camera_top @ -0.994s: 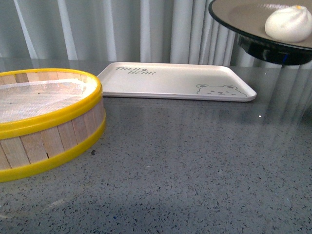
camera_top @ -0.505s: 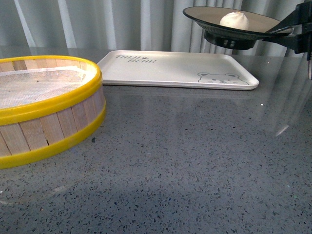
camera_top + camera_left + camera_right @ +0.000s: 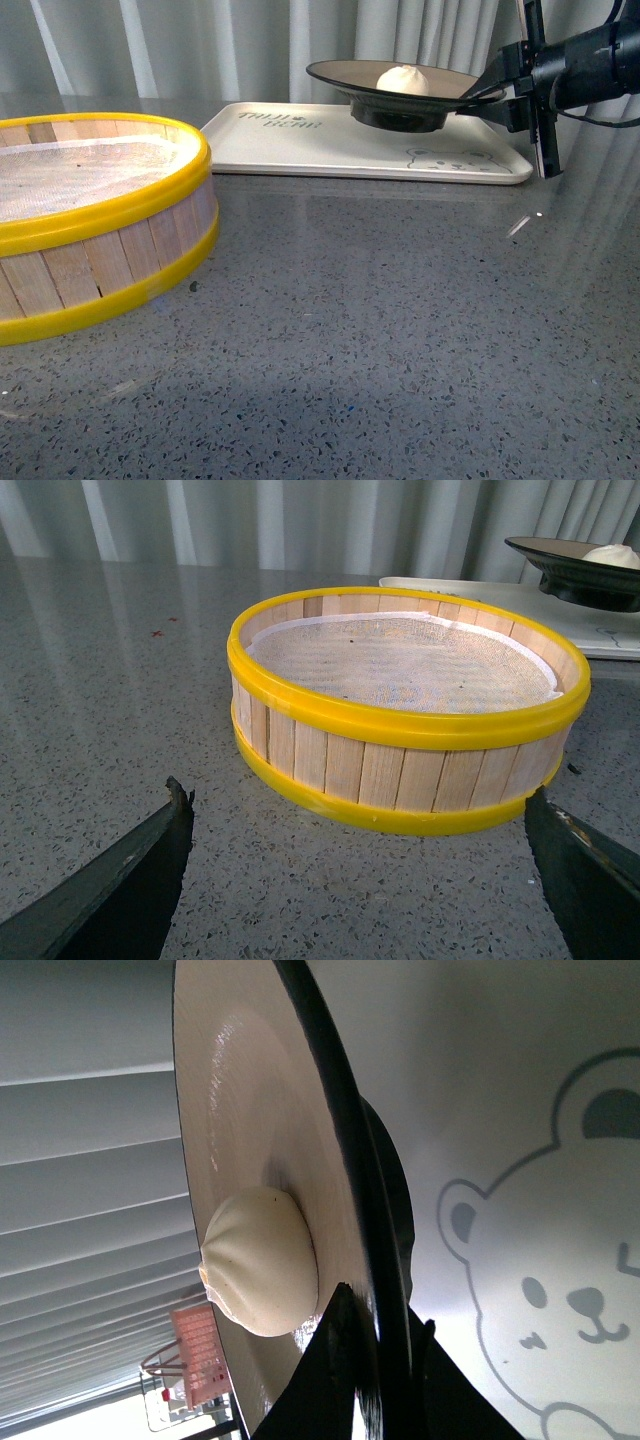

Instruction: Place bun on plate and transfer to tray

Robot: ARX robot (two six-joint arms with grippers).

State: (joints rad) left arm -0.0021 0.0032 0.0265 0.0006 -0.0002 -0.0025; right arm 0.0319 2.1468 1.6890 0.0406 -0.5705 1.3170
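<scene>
The white bun [image 3: 401,79] rests in the black-rimmed plate [image 3: 340,78], which hangs just over the right half of the cream tray [image 3: 290,152] with a bear print. My right gripper [image 3: 489,92] comes in from the right and is shut on the plate's near right rim. In the right wrist view the bun [image 3: 262,1260] lies close to the pinched rim of the plate [image 3: 240,1110], with the tray [image 3: 520,1110] behind. My left gripper [image 3: 360,820] is open and holds nothing, low over the table in front of the steamer basket.
A yellow-rimmed wooden steamer basket [image 3: 120,210] lined with white cloth stands at the left, also large in the left wrist view as the basket [image 3: 400,770]. Grey speckled tabletop [image 3: 400,330] spreads in front. A pale curtain hangs behind the tray.
The right gripper has carried the plate with the bun left and down, from high at the right to just above the tray. The steamer basket and tray have stayed put.
</scene>
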